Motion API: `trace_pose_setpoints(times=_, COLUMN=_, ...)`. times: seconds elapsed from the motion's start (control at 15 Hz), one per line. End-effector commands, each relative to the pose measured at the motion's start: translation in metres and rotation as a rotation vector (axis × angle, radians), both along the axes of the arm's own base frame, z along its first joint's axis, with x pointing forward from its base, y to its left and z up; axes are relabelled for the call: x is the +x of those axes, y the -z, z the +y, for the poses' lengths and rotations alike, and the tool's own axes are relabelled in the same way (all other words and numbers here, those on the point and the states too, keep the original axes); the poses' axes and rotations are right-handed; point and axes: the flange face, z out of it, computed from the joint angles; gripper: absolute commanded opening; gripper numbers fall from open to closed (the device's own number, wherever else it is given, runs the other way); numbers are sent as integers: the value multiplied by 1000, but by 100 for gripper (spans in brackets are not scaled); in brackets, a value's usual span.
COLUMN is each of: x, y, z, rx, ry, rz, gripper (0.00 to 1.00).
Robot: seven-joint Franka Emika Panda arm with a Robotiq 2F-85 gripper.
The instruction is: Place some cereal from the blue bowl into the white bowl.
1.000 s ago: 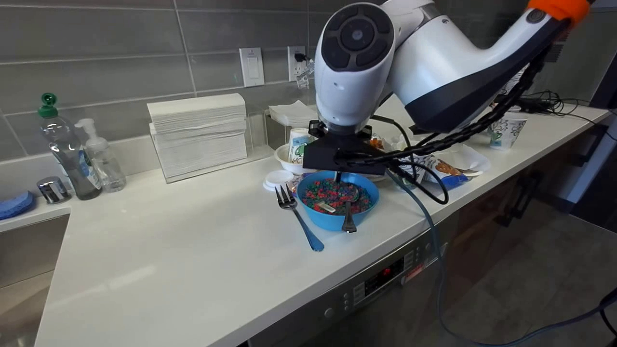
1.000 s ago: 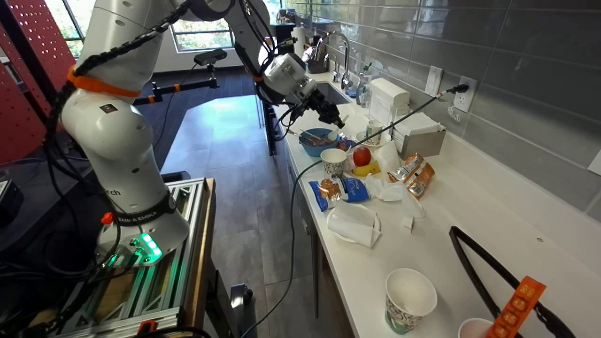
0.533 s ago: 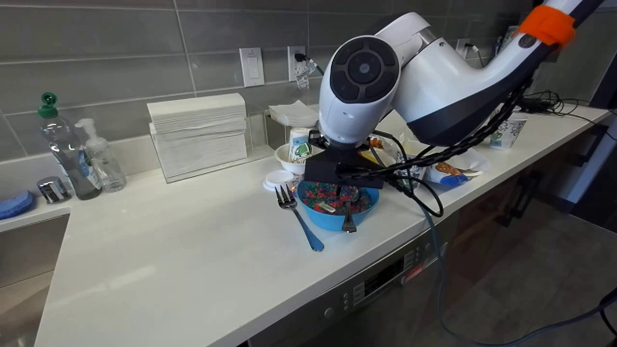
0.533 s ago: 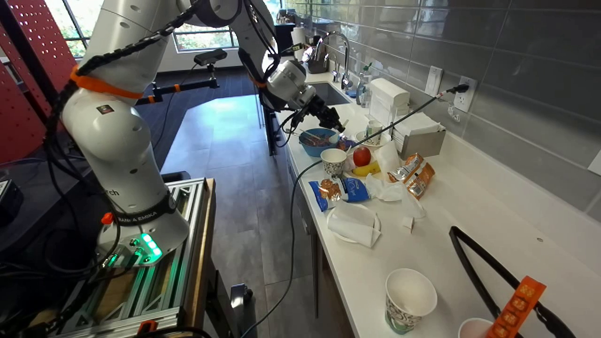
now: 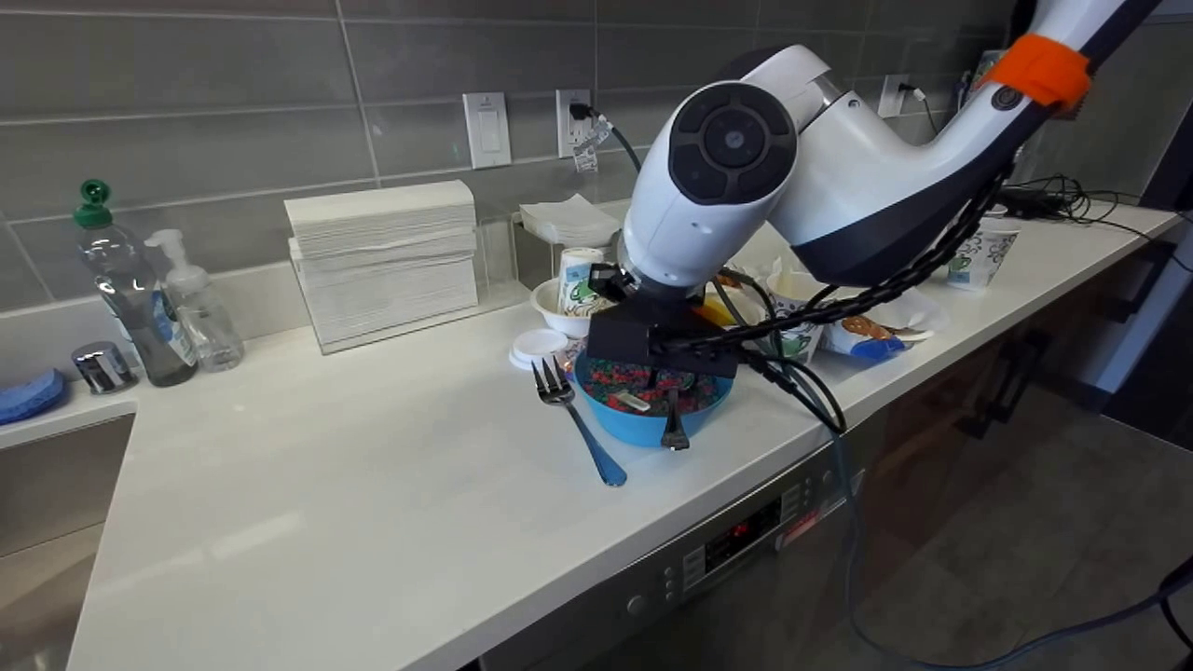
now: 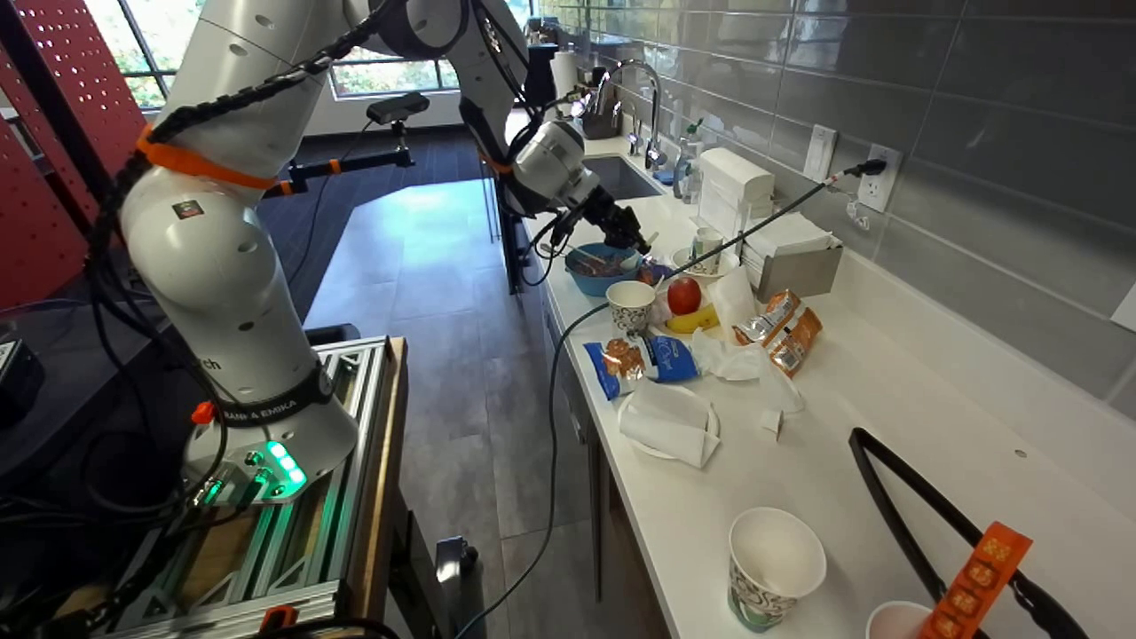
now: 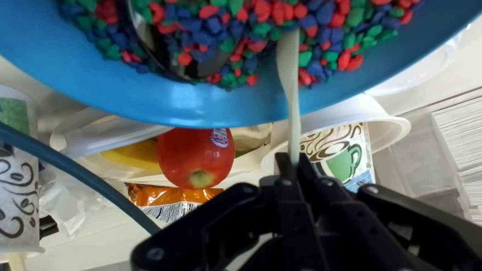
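Wrist view: the fingers are clamped on a pale utensil, its far end in the cereal. The cereal lies beyond the fingers and apart from them, inside the blue bowl.

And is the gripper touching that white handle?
Touching. The wrist view shows the gripper shut on the white handle, with no gap at either side.

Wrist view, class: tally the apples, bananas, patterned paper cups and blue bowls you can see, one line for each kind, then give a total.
Apple: 1
Banana: 1, partly hidden
Patterned paper cups: 2 (left-edge cup, green-mug cup in the white bowl)
Blue bowl: 1, cut off by the frame
Total: 5
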Motion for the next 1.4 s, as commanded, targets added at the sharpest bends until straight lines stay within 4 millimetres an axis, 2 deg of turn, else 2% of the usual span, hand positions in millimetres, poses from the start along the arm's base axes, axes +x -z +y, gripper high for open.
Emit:
trace_pose_setpoints(times=0.0, x=-3, y=12, z=-7, rx=96, ry=-6, rz=6, gripper=1)
trace_pose_setpoints(times=0.6, x=-6, y=13, z=-31, rx=196, ry=-35, rz=55, gripper=1)
trace_pose_setpoints(times=1.33, x=-7, y=15, z=-49, rx=296, ry=-112, rz=27, gripper=1)
